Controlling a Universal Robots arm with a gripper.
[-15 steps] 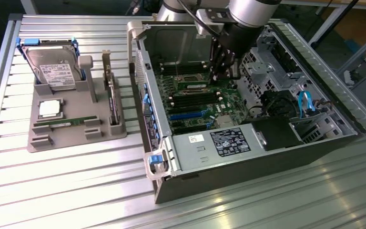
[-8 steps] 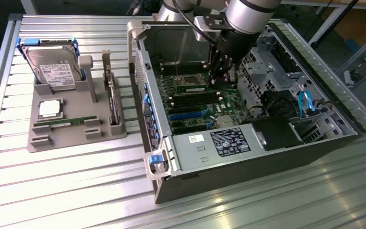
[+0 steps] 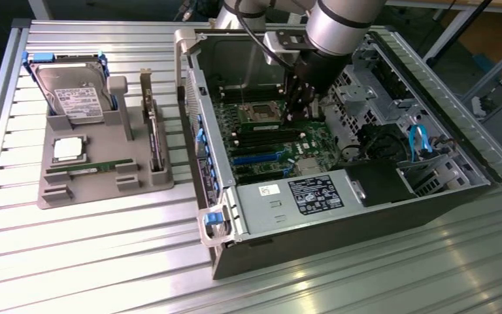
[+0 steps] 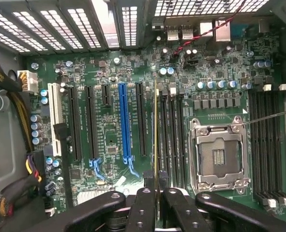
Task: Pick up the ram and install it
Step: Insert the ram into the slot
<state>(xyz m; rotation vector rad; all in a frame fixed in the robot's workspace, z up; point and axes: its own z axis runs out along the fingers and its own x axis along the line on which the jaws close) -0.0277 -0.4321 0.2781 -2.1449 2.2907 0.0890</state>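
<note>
Inside the open computer case, at the upper middle of the exterior view, my gripper hangs over the green motherboard, close to the empty processor socket. In the wrist view, my two inner fingers are clamped on the ram. I see it edge-on, as a thin pale line running away from the fingertips across the board. It stands upright between a long black expansion slot and the bank of memory slots beside the socket. I cannot tell whether its lower edge touches a slot. At the exterior view's left, apart from the case, the grey tray carries a hard drive, a square silver chip, a dark card standing on edge and another green stick lying near its front.
</note>
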